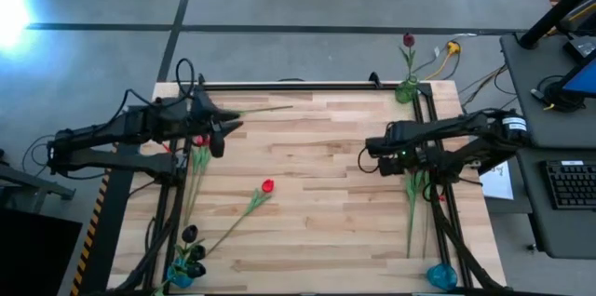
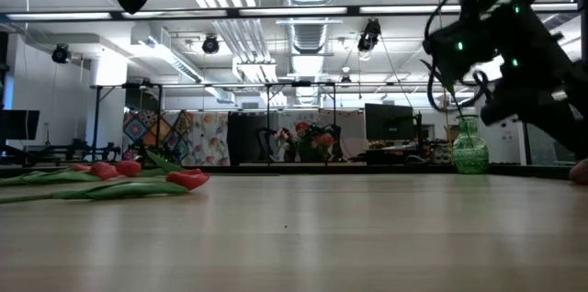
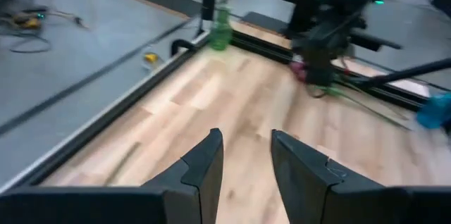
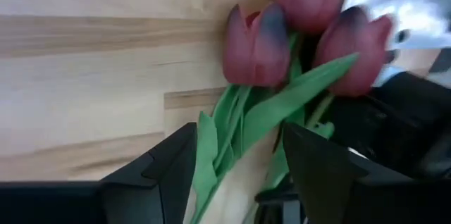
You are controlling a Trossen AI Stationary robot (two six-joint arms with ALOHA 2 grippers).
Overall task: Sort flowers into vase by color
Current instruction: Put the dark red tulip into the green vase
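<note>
Tulips lie in front of my right pincer: three maroon flowers bunched at the worktop's right edge, against the frame rail. My fingers stand apart on either side of their green stems and leaves, not yet closed, so I judge this to be the approach to a pick. I come in low and over the stems rather than the heads, because the thin stems are what two fingers can clamp.

My left pincer hangs above the far left part of the worktop, fingers a little apart and holding nothing, waiting clear of the work.

Elsewhere, a bright red flower lies alone near the middle, its stem running toward the near left corner. More red ones lie by the left edge. A green vase at the far right corner holds one dark red tulip. A blue vase at the near left holds near-black heads, and another blue vase stands at the near right.
</note>
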